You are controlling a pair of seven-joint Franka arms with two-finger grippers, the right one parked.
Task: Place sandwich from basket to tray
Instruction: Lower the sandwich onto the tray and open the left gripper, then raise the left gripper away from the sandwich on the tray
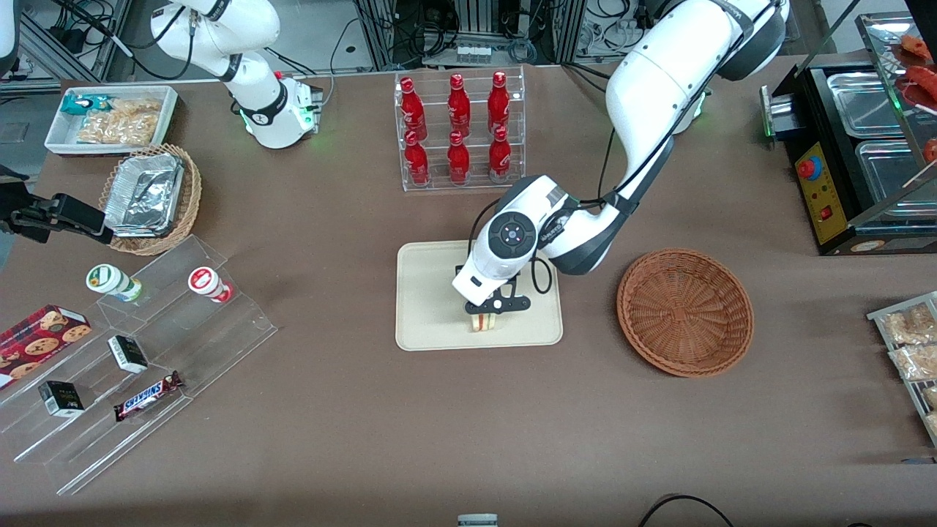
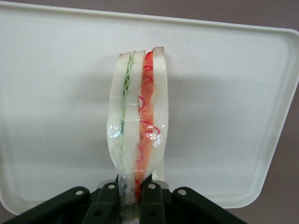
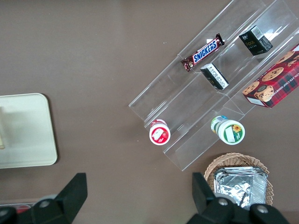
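Note:
The sandwich, a wrapped pale wedge with green and red filling, is held over the cream tray, near the tray's edge nearest the front camera. My left gripper is shut on the sandwich's narrow end. In the left wrist view the sandwich stands edge-on between the black fingers, with the tray under it. Whether it touches the tray I cannot tell. The reddish-brown wicker basket sits empty beside the tray, toward the working arm's end.
A clear rack of red bottles stands farther from the front camera than the tray. Clear stepped shelves with snacks, a tan basket of foil trays and a white snack bin lie toward the parked arm's end. A black machine stands at the working arm's end.

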